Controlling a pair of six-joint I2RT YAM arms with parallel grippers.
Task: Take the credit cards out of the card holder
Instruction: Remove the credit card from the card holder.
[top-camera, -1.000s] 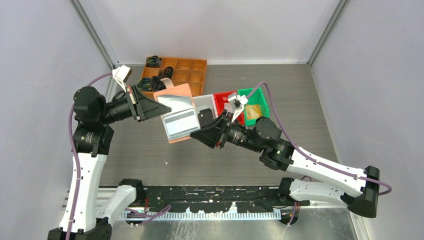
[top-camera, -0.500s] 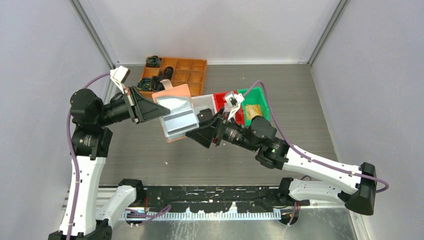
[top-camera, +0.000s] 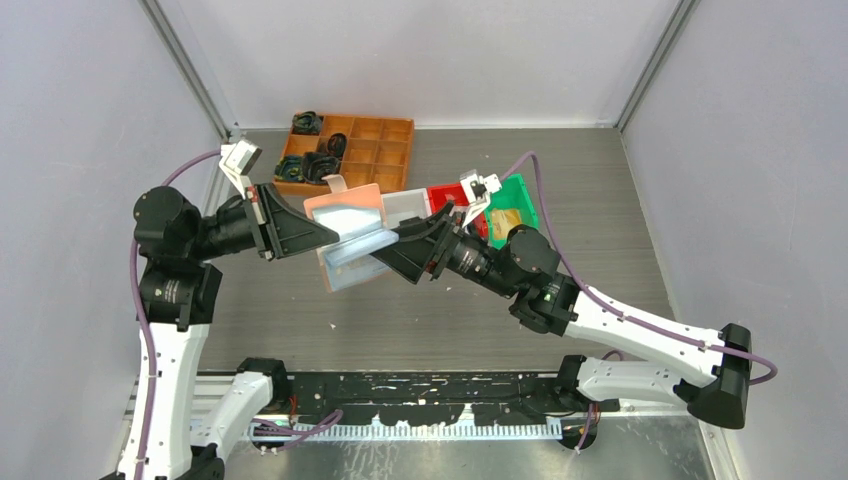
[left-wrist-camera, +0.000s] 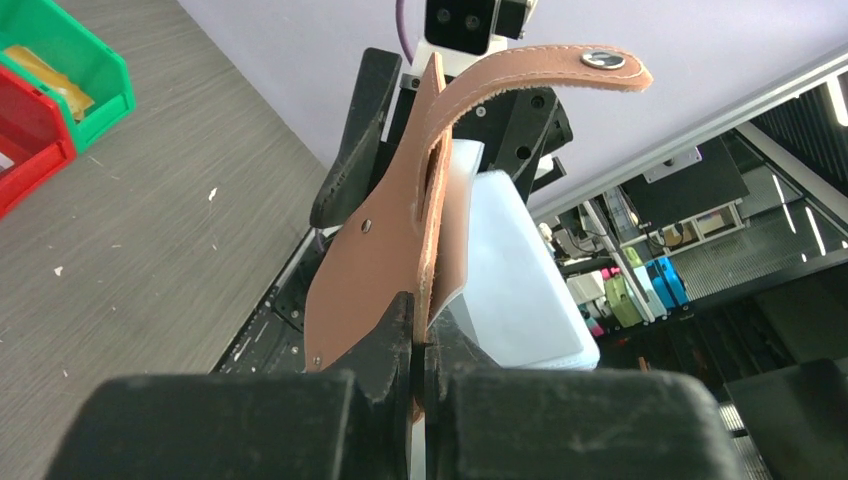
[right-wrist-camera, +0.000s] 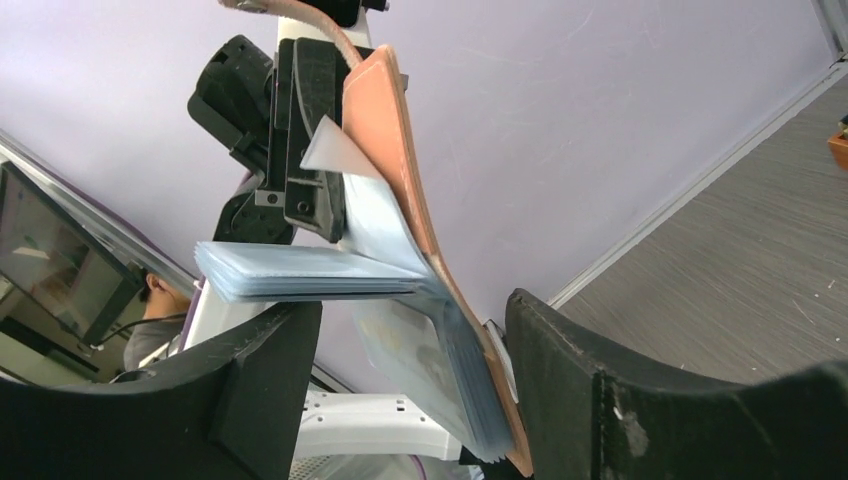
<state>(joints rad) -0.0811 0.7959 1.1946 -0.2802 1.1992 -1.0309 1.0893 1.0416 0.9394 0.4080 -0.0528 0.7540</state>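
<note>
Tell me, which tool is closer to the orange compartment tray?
Left. The left tool, shut on the card holder, is just in front of the orange tray; the right tool, open, is farther off to the right.

White arms (top-camera: 640, 325), black joints (top-camera: 162, 212), purple cables (top-camera: 190, 163)

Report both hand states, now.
Left hand: closed, holding the card holder.
Right hand: open around the card holder, not gripping.
</note>
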